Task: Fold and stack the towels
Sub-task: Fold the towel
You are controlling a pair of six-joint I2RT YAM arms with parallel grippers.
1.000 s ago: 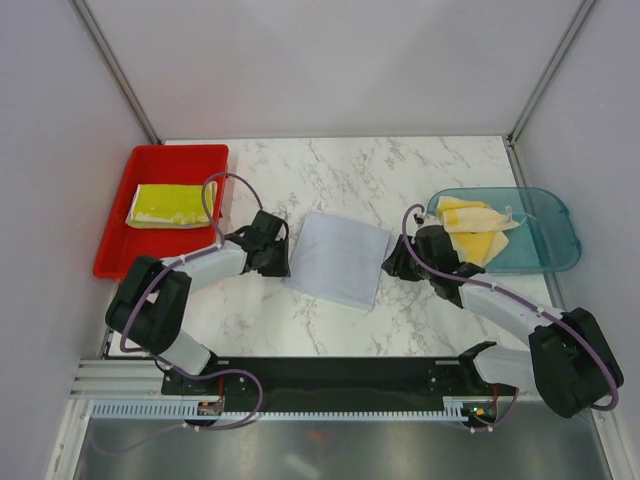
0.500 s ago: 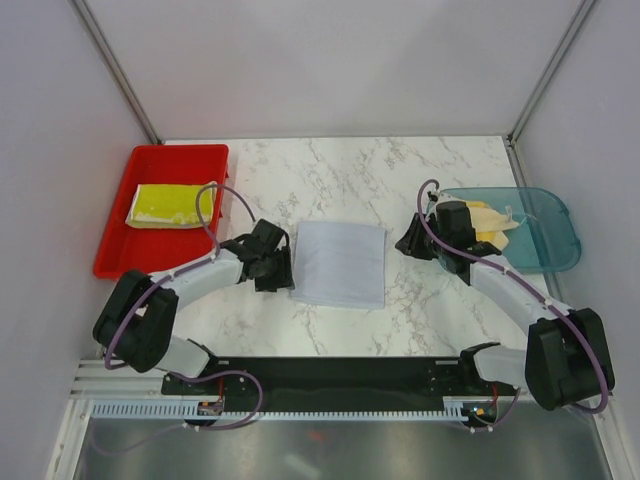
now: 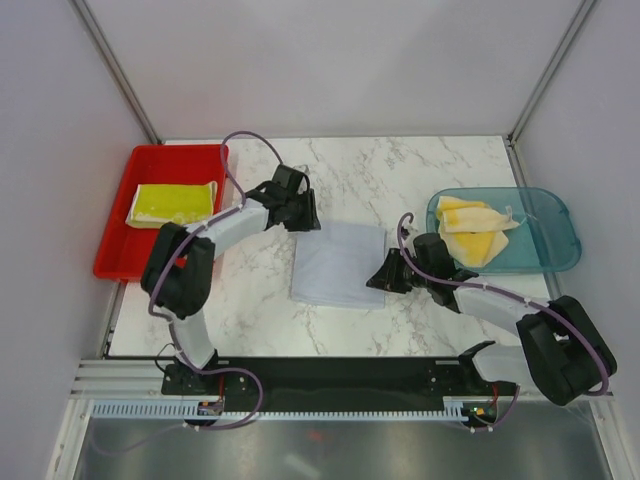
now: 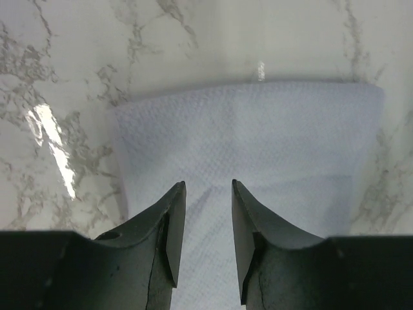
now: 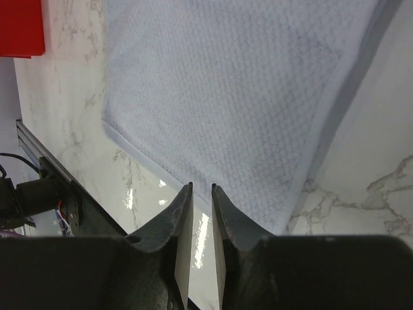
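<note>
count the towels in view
4 at least: yellow-green towel folded in the red tray, white-grey towel mid-table, cream towel and yellow towel heaped in the teal bin; more may be hidden there.

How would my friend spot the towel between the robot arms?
Find the marble table and look at its middle, between the red tray on the left and the teal bin on the right. A pale grey-white towel lies flat there. It alone sits on bare marble; the yellow towels are inside the tray and bin.
</note>
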